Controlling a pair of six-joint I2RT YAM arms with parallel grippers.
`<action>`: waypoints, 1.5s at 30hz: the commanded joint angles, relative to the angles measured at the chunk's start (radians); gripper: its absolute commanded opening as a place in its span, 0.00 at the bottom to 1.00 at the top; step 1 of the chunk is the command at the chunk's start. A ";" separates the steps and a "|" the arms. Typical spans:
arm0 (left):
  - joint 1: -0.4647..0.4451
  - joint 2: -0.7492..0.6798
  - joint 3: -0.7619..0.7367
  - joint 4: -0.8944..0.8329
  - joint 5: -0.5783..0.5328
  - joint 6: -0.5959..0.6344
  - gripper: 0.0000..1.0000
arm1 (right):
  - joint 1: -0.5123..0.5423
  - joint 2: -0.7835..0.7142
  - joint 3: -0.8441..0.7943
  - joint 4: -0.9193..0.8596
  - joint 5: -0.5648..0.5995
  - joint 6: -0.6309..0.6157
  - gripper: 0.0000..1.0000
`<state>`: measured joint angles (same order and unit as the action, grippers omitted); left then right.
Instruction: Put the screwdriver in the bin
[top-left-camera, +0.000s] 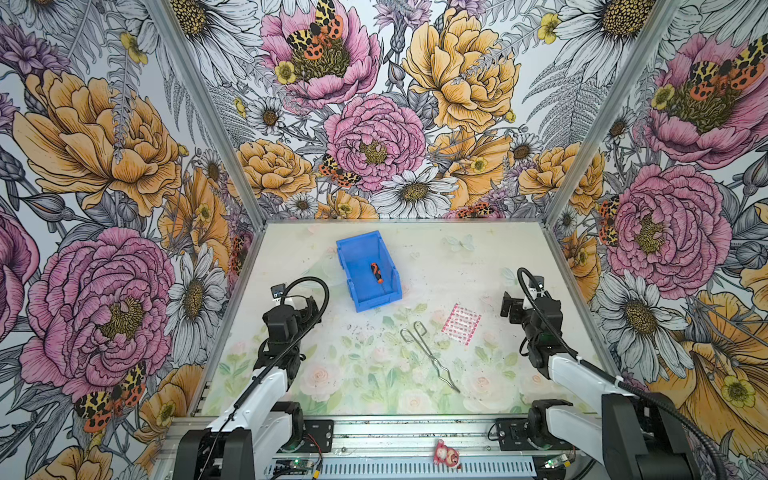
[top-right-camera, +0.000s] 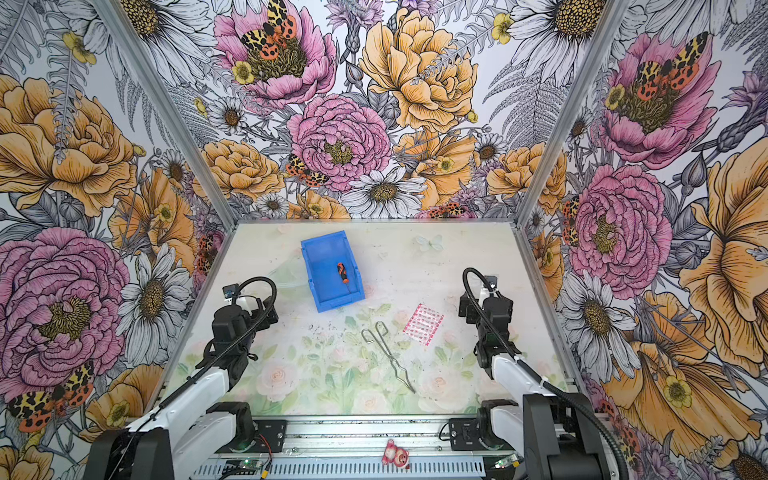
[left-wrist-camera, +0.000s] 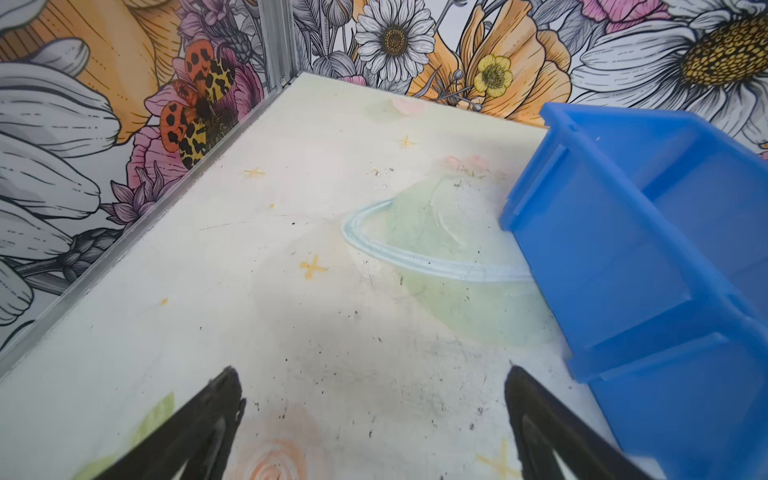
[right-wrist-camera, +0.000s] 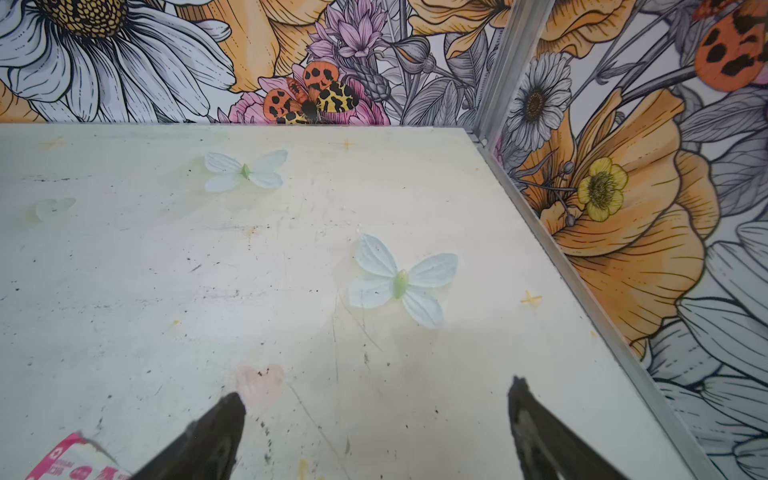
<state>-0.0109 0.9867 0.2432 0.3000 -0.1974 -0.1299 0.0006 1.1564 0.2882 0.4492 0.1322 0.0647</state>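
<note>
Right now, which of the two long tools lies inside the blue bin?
The orange-and-black screwdriver lies in the bin; the loop-handled metal tongs lie outside on the table.

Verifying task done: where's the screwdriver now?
In both top views the screwdriver lies on the floor of the bin, which sits left of centre toward the back of the table, beyond the tongs.

Bin (top-left-camera: 347, 277): on worktop (top-left-camera: 457, 266), rear, left of centre.
Screwdriver (top-left-camera: 377, 273): in bin, on its floor.
Tongs (top-left-camera: 428, 351): before bin, rightward.
Packet (top-left-camera: 460, 323): right of tongs, apart.
</note>
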 joint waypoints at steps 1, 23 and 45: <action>0.015 0.058 0.017 0.191 -0.019 0.041 0.99 | -0.008 0.069 0.053 0.115 -0.050 -0.006 1.00; 0.037 0.422 0.112 0.546 0.055 0.093 0.99 | -0.034 0.375 0.110 0.394 -0.108 0.010 1.00; 0.018 0.564 0.134 0.638 0.093 0.136 0.99 | -0.034 0.378 0.108 0.401 -0.108 0.010 0.99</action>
<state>0.0158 1.5513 0.3519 0.9489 -0.1390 -0.0322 -0.0277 1.5299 0.3836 0.8062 0.0357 0.0769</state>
